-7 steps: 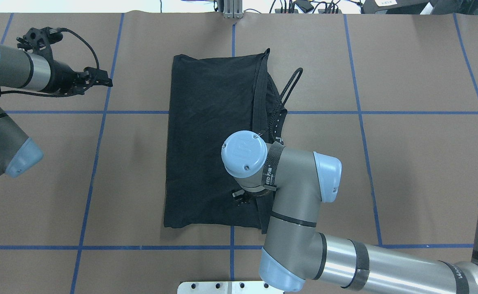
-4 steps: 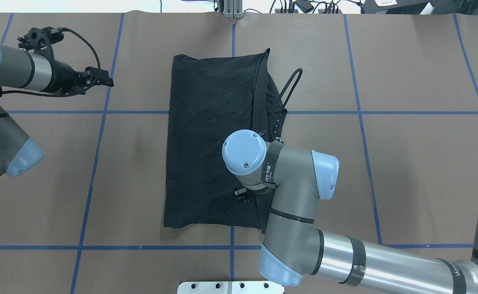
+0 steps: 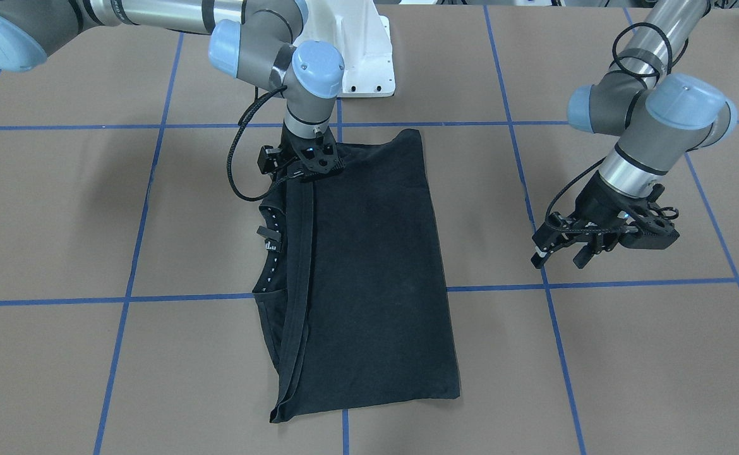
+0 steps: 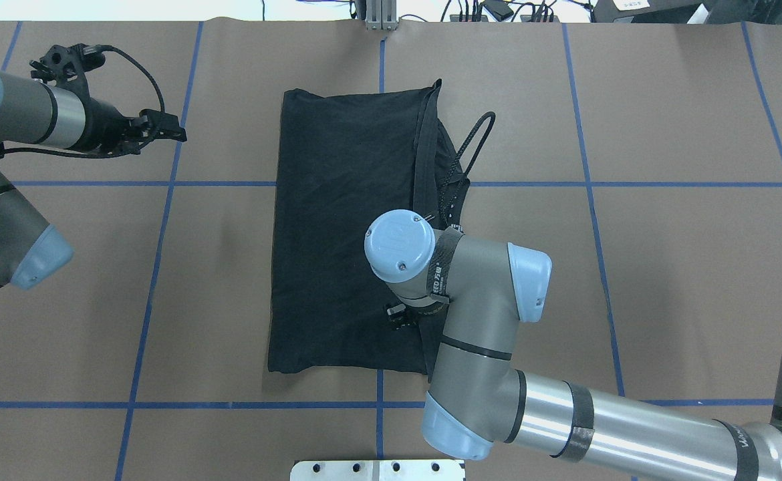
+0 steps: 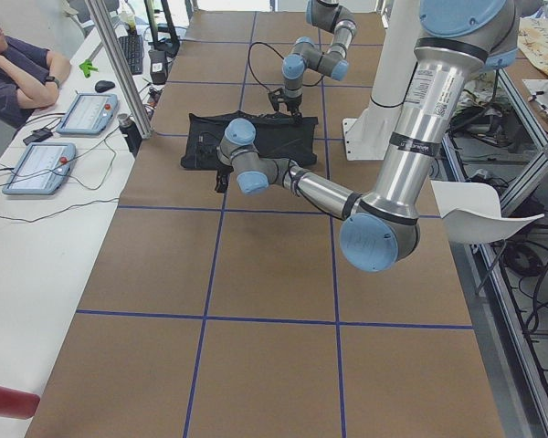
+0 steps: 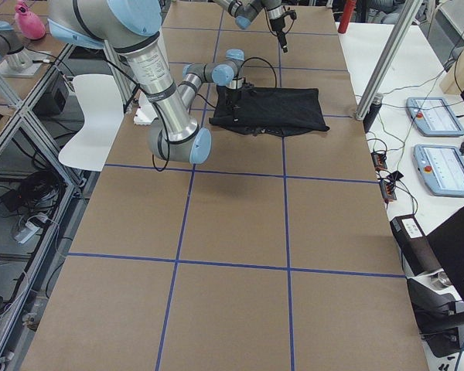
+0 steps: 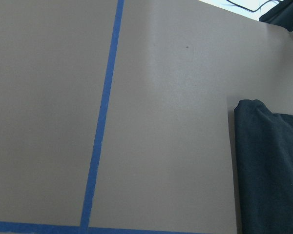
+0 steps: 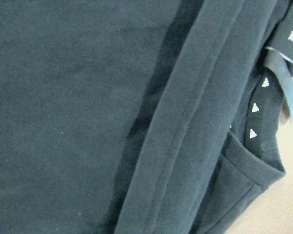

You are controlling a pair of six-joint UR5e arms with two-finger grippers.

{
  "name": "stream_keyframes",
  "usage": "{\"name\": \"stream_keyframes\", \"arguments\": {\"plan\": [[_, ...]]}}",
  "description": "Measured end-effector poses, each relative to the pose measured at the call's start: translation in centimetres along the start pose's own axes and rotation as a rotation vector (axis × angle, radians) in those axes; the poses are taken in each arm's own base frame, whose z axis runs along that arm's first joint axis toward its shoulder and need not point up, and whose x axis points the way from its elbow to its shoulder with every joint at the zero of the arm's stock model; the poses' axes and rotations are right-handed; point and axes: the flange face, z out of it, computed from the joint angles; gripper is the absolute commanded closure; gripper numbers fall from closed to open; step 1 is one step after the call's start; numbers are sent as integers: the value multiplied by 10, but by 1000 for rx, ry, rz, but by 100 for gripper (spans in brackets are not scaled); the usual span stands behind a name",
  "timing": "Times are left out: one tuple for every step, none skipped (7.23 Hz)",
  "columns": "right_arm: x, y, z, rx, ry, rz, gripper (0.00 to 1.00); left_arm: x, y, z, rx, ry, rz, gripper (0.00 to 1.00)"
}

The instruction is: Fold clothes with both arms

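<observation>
Brown paper crossed by blue tape lines (image 3: 186, 297) covers the table (image 3: 60, 208). In the middle lies the black T-shirt (image 3: 369, 265), folded into a long rectangle whose long sides run from the robot's edge toward the operators' edge. A doubled hem band and the collar (image 3: 271, 237), with its row of small white marks, lie along the long side facing the table's right end. The right gripper (image 3: 311, 168) is coming down just above the shirt's end nearest the robot's edge, at that hem band. I cannot tell whether its fingers are apart or pinching the cloth. The left gripper (image 3: 559, 254) hangs over bare paper toward the table's left end, well apart from the shirt, with its fingers spread and nothing between them.
</observation>
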Motion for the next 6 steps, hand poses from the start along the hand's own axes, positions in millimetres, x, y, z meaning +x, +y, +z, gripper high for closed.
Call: {"name": "stream_keyframes", "arguments": {"plan": [[-2,-2,4,2,-5,2,1,0,0,0,0,0,0,0],[-2,-5,7,3,-8,5,1,1,0,0,0,1,0,0],[0,-6,8,2,-11,8,1,1,-1,0,0,1,0,0],[3,-9,6,0,-17,13,1,2,-1,0,1,2,-1,0],[8,-11,4,-4,-25,20,1,3,-1,0,1,3,-1,0],[12,-13,3,-8,-27,25,1,3,-1,0,1,4,-1,0]]}}
